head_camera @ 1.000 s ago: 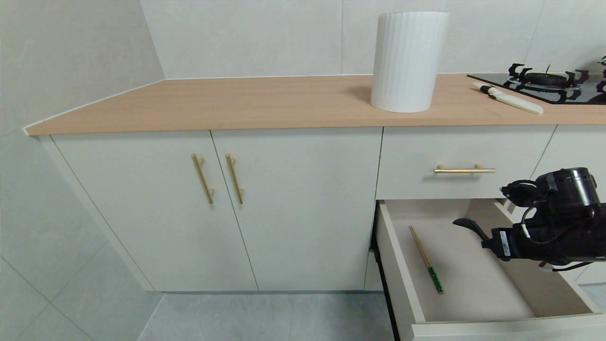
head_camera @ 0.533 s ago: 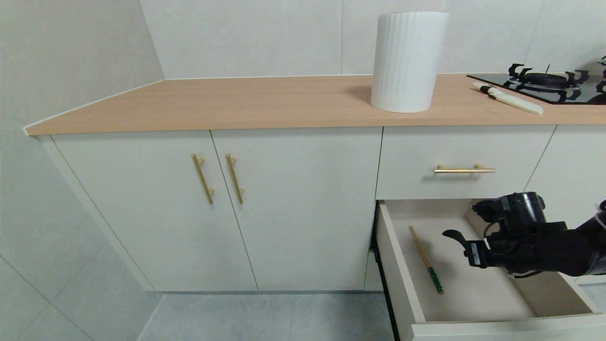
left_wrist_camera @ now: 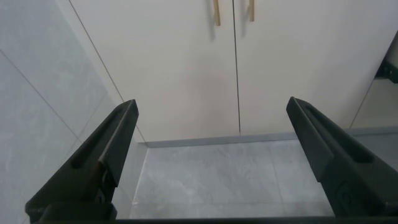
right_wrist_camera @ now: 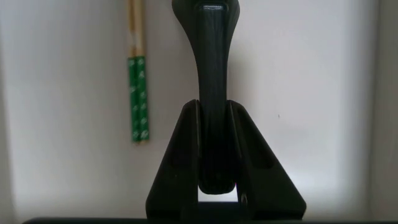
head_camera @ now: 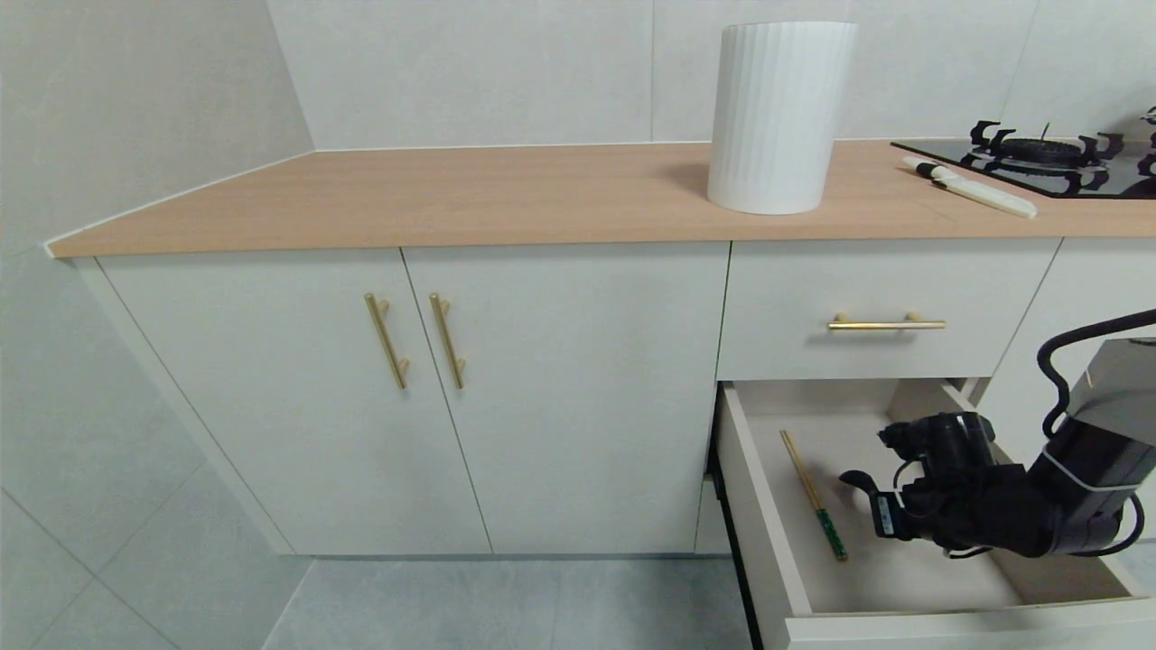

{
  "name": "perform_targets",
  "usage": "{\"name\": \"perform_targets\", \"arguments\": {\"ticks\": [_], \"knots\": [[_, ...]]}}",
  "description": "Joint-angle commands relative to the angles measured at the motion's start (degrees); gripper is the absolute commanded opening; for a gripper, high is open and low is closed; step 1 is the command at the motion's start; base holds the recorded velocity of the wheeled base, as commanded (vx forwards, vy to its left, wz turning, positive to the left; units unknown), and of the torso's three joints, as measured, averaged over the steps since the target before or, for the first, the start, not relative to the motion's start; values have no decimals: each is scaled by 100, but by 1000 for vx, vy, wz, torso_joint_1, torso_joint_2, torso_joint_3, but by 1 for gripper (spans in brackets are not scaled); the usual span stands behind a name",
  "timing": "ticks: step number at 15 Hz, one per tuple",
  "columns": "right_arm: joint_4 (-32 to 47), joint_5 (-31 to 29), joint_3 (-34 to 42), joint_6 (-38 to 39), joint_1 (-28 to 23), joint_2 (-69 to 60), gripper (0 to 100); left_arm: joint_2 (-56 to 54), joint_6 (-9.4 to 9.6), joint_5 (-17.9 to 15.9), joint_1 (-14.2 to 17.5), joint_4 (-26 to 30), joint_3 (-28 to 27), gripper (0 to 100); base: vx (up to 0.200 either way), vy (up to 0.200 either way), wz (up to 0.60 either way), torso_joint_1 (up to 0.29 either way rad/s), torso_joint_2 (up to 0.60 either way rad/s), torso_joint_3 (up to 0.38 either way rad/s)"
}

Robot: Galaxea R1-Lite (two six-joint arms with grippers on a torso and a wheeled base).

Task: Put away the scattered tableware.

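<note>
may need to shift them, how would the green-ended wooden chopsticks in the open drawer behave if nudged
The wooden chopsticks with green ends are thin, so probably light and stiff. Lying side by side on the smooth floor of the open drawer, they would likely slide, roll or separate.

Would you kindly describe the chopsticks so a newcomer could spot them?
Below the wooden countertop, the lower right drawer stands open. On its floor by the left wall lie the chopsticks: slim bamboo sticks with green ends, unlike the black spoon beside them.
</note>
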Motion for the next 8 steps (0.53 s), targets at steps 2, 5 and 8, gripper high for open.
{"name": "perform_targets", "arguments": {"ticks": [2, 5, 8], "knots": [[-165, -3, 9, -5, -45, 303, 0, 0, -1, 2, -1, -8, 6, 100, 0, 0, 0, 0, 0, 0], [-165, 5, 9, -5, -45, 312, 0, 0, -1, 2, -1, -8, 6, 100, 0, 0, 0, 0, 0, 0], [-174, 5, 26, -5, -45, 303, 100, 0, -1, 2, -1, 1, 6, 100, 0, 0, 0, 0, 0, 0]]}}
